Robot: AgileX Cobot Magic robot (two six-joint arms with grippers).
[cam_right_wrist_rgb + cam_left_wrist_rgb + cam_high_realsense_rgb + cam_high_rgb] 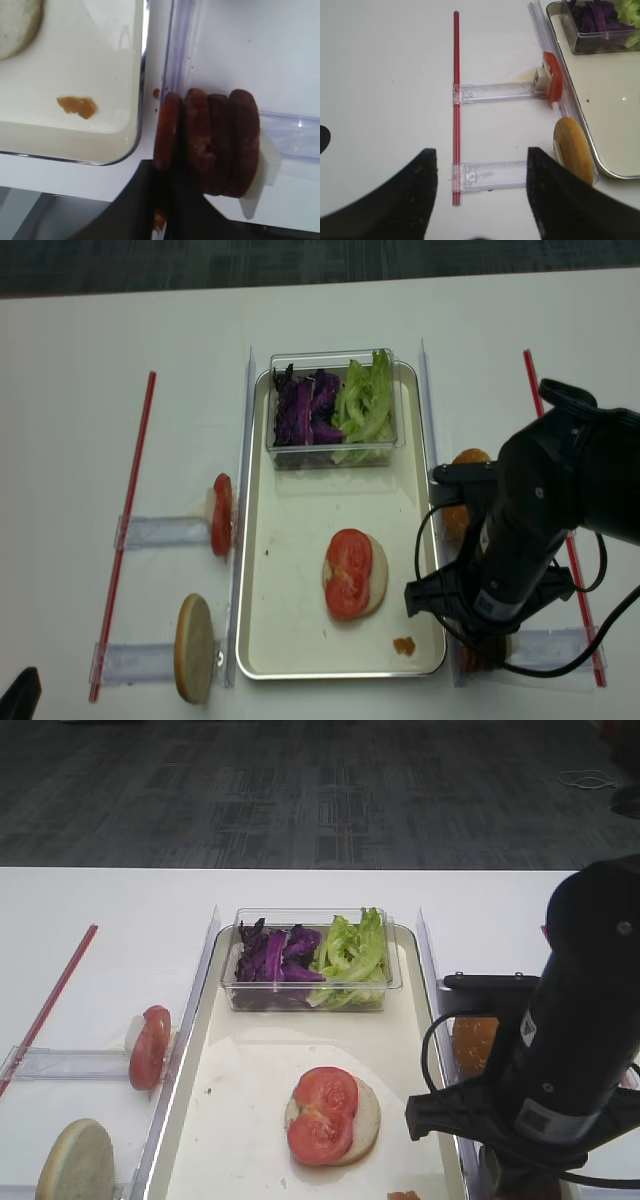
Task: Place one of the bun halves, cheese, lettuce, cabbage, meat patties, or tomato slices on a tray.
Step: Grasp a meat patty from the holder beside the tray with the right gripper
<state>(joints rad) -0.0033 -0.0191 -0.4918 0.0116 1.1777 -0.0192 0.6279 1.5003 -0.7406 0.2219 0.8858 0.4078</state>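
The right gripper [162, 200] was pinched on the leftmost of the meat patties [207, 142], which stood on edge in a clear rack [295, 135] just right of the tray [139, 125]. We saw the left gripper [480, 190] spread wide above the table [385, 75], holding nothing. On the tray, two tomato slices [322, 1114] lay on a bun half [366, 1120], near the tub of cabbage [275, 955] and lettuce [352, 952].

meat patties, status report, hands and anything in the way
Right hand shut on the end meat patty of the upright stack. Left hand open, idle. Tray holds bun with tomato; path unobstructed.
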